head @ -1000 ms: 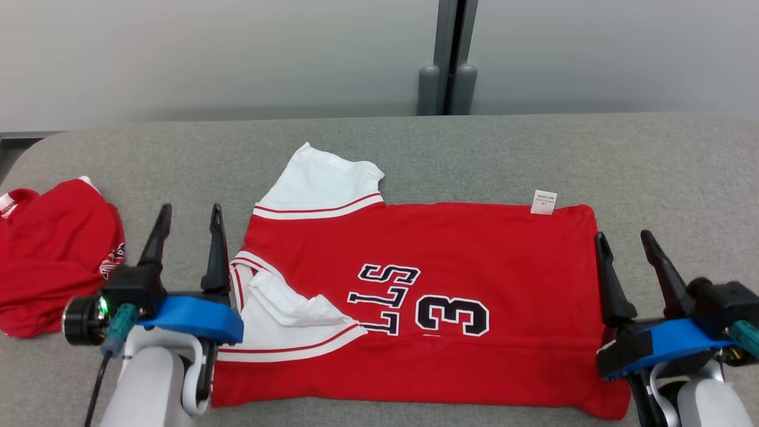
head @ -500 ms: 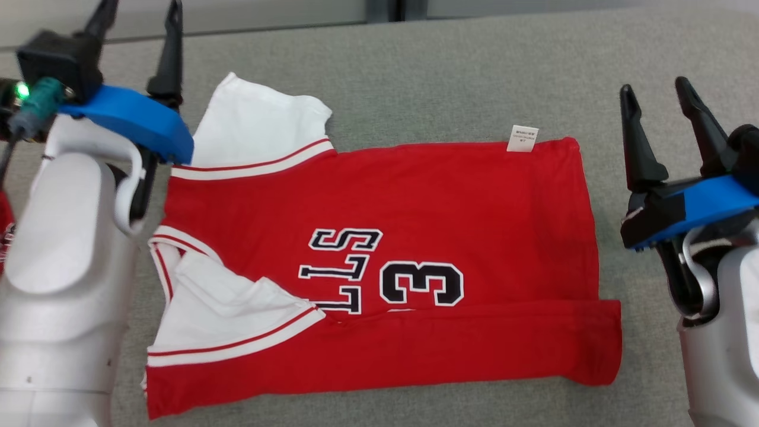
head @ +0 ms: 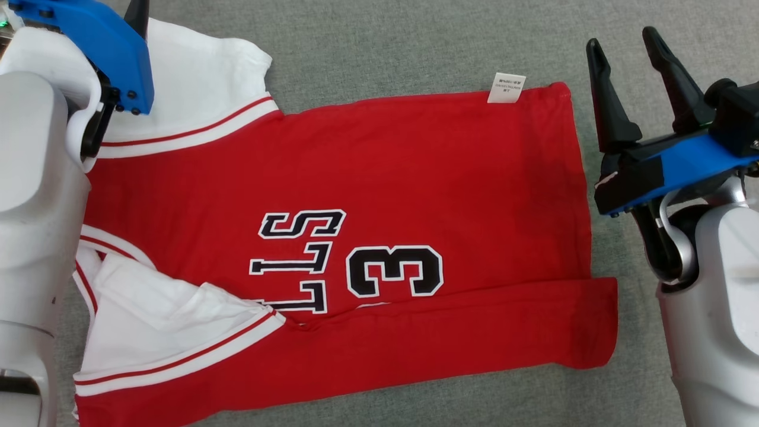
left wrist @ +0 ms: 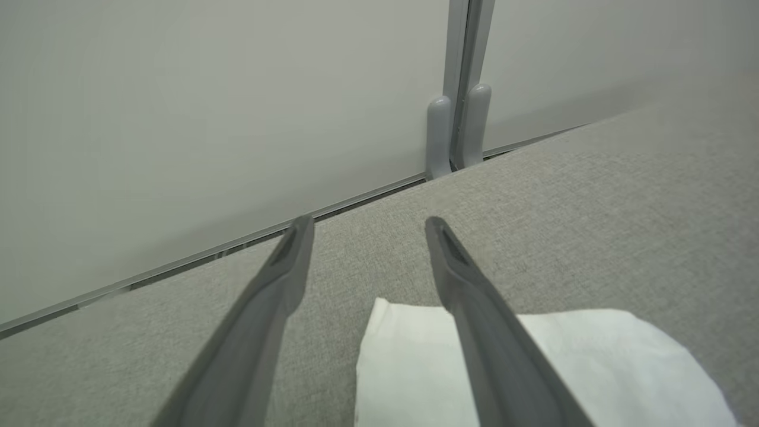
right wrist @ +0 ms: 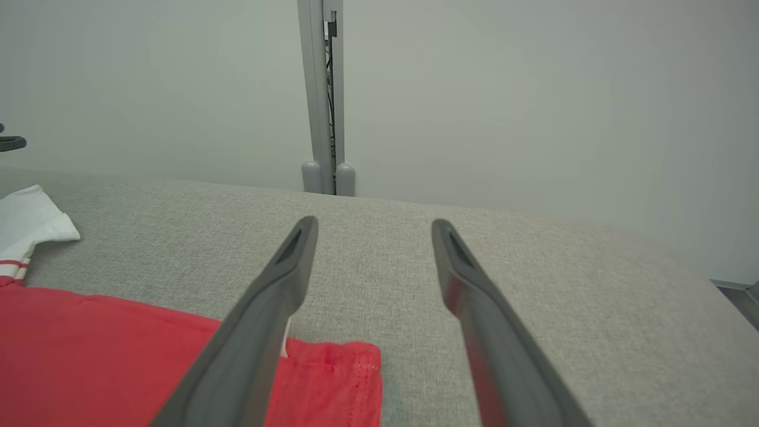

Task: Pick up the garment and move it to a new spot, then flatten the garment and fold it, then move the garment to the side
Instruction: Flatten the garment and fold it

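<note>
The garment (head: 415,178) is a red jersey with white sleeves and a black "3". It lies spread on the grey padded surface (head: 385,35), its near long edge folded over in a strip. A white tag (head: 506,87) sits at its far edge. My left gripper (left wrist: 367,222) is open and empty, fingers over the far white sleeve (left wrist: 415,367), pointing at the wall. My left arm's blue mount (head: 101,41) shows at the top left of the head view. My right gripper (head: 621,38) is open and empty, just right of the garment's far right corner (right wrist: 332,367).
A pale wall with a grey post (right wrist: 323,118) rises just behind the padded surface. That post (left wrist: 456,118) is also in the left wrist view. The surface's right end (right wrist: 711,284) rounds off toward a dark gap.
The head camera has tilted down and closer. Both arms have reached forward along the garment: the left now at the far sleeve, the right at the far right corner. The garment lies as before.
</note>
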You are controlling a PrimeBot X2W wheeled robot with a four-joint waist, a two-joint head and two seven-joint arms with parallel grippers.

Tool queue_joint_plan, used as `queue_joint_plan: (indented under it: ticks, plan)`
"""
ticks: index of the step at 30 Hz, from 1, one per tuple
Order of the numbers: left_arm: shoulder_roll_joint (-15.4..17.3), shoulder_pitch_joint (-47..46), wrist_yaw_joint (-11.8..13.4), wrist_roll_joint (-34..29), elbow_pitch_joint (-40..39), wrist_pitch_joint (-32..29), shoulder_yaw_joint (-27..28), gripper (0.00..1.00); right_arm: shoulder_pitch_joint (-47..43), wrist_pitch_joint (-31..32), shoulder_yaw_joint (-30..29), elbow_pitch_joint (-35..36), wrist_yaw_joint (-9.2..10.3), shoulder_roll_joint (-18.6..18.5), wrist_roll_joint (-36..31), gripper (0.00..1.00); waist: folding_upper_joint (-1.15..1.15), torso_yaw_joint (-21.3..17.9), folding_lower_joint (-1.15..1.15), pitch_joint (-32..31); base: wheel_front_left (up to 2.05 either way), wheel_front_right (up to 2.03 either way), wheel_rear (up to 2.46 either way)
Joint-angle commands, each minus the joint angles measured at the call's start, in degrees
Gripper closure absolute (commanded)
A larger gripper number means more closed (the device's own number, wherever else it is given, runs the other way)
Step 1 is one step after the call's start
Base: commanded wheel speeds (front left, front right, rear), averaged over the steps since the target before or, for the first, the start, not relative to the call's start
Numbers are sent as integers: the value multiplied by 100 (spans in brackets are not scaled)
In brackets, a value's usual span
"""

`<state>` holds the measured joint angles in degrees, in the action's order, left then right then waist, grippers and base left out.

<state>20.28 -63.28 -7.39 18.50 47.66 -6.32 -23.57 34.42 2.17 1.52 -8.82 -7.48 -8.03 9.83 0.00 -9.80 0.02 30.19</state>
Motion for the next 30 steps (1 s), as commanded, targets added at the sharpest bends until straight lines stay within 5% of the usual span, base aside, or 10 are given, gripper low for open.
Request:
queue_joint_plan:
  ticks: [1, 13, 14, 15, 16, 17, 30]
  plan:
    - [70, -164, -7, 141, 101, -113, -171, 0, 163, -49, 36, -32, -4, -18, 55, 0, 0, -31, -2, 70, 0, 0, 0]
    - [272, -196, -8, 1253, 606, -1086, -1018, 0, 323, -80, 188, -292, -4, -81, 162, 0, 0, -151, -2, 235, 0, 0, 0]
    - [271, -176, -9, 1344, 588, -1145, -1087, 11, 327, -58, 200, -318, -4, -93, 163, 0, 0, -152, -2, 240, 0, 0, 0]
    - [302, -177, -9, 1389, 558, -1145, -1172, 11, 339, -33, 217, -341, -4, -104, 173, 0, 0, -156, -2, 241, 0, 0, 0]
    - [347, -193, -9, 1426, 531, -1087, -1221, 92, 350, -10, 236, -362, -4, -121, 189, 0, 0, -160, -2, 241, 0, 0, 0]
    - [379, -203, -9, 1464, 526, -1042, -1263, 100, 356, 47, 260, -394, -4, -145, 209, 0, 0, -160, -2, 232, 0, 0, 0]
    - [263, -451, -6, 1828, 371, -447, -1787, 100, 112, 1033, 473, -722, -4, -484, 689, 0, 0, 82, -2, 54, 0, 0, 0]
